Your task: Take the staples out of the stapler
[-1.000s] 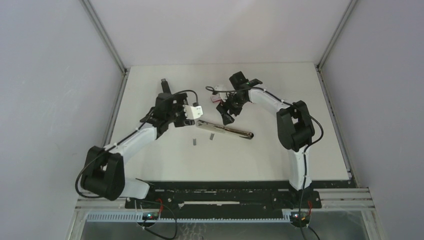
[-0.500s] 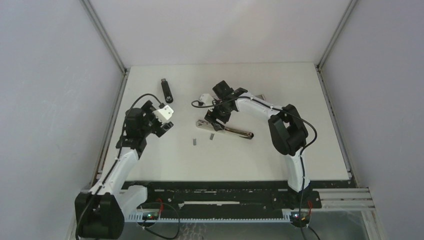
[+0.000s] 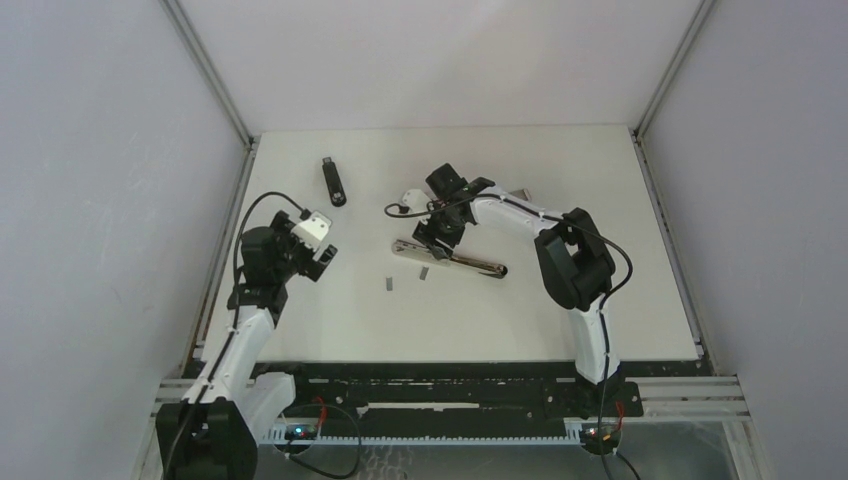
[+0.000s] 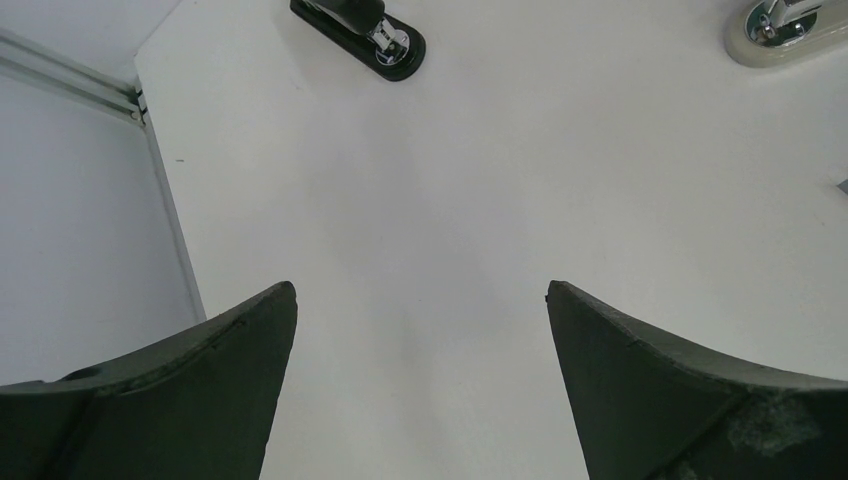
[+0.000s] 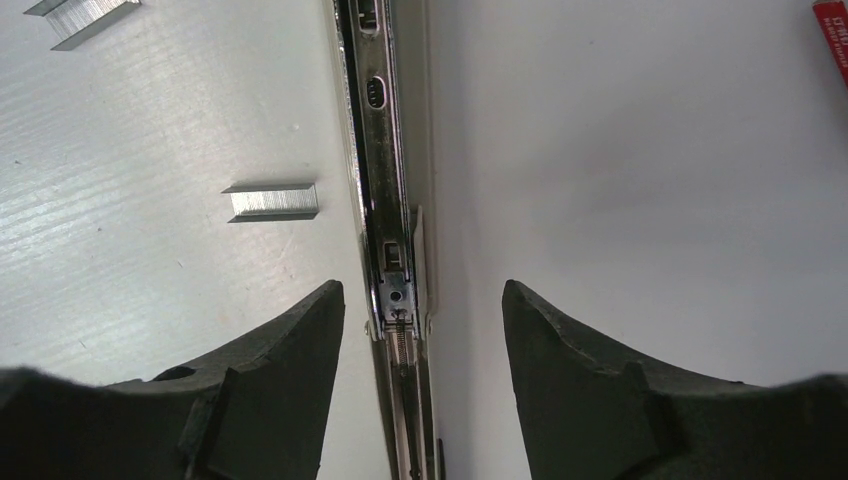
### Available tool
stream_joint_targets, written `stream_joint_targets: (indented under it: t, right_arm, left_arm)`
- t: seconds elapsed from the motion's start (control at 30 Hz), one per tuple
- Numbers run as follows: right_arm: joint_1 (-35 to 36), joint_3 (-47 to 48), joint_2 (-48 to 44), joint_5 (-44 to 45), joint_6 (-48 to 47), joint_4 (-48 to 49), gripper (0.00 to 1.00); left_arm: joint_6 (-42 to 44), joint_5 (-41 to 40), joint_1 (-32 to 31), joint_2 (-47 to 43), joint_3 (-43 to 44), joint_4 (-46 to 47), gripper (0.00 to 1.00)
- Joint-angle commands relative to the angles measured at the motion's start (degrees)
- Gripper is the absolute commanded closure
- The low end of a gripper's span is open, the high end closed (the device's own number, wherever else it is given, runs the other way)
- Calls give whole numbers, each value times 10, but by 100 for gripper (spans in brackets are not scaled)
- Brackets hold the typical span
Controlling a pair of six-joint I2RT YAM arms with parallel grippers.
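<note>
Short grey metallic staple strips (image 5: 270, 201) lay beside the opened chrome stapler (image 5: 385, 200). The right gripper (image 5: 423, 290) straddled its rail, part-open, holding nothing; the left gripper (image 4: 420, 290) gaped empty.

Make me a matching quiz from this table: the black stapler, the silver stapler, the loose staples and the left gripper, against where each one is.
Things: 1 black stapler; 2 silver stapler; 3 staples; 4 left gripper.
Places: A open, over bare table; B straddled by the open right gripper; C alone near the table's far left corner; D loose beside the silver stapler.
Pairs: 1-C, 2-B, 3-D, 4-A.
</note>
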Motion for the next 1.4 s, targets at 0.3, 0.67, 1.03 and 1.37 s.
stream_joint_targets:
  t: [0.3,0.67,1.03,1.37]
  right_arm:
    - [19,2,19,9,-9,7,47]
    - [20,0,20,25,-7,9,79]
    - [-3,-17,-4,42,26,13,97]
    - [-37,-22,-17,108,98,22,100]
  left_arm:
    - [-31,-3,6,-7,-19,45,0]
    - [-29,-6,8,1,-23,50,0]
    - [-31,-1,8,10,-24,52,0]
    - [-32,4,7,21,-22,53,0]
